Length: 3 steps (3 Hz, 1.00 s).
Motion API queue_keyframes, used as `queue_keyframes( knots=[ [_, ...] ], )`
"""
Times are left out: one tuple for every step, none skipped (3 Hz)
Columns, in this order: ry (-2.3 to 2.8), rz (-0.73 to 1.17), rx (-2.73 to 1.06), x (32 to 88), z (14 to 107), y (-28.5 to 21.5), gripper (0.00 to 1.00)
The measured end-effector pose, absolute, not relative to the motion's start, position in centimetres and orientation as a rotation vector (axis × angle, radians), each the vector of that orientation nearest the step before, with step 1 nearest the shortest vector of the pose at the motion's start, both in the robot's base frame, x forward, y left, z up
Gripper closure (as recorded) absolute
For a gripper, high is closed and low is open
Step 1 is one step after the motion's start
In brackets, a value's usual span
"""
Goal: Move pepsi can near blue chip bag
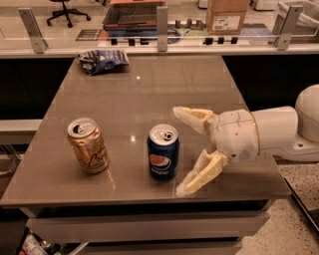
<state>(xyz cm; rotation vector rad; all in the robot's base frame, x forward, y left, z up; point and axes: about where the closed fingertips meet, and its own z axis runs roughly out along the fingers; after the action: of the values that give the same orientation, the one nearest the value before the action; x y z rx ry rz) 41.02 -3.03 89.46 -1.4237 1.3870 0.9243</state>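
The pepsi can (163, 152) stands upright near the front edge of the brown table (149, 94). It is dark blue with a round logo and a silver top. The blue chip bag (103, 61) lies at the table's far left corner. My gripper (179, 152) reaches in from the right at can height. It is open, with one cream finger (192, 117) behind and right of the can and the other finger (199, 174) in front and right of it. The fingers do not touch the can.
An orange-tan can (88, 145) with dark script stands upright left of the pepsi can. A glass-and-post rail (160, 22) runs along the table's far edge. A cardboard box (227, 15) sits beyond it.
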Motion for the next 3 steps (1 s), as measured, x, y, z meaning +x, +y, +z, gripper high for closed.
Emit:
queue_keyframes(
  knots=[
    [1.387, 0.976, -1.430, 41.62, 88.92, -1.55, 0.18],
    [1.384, 0.976, -1.435, 41.50, 89.02, -1.37, 0.41],
    [1.381, 0.976, -1.440, 41.42, 89.10, -1.15, 0.64]
  ],
)
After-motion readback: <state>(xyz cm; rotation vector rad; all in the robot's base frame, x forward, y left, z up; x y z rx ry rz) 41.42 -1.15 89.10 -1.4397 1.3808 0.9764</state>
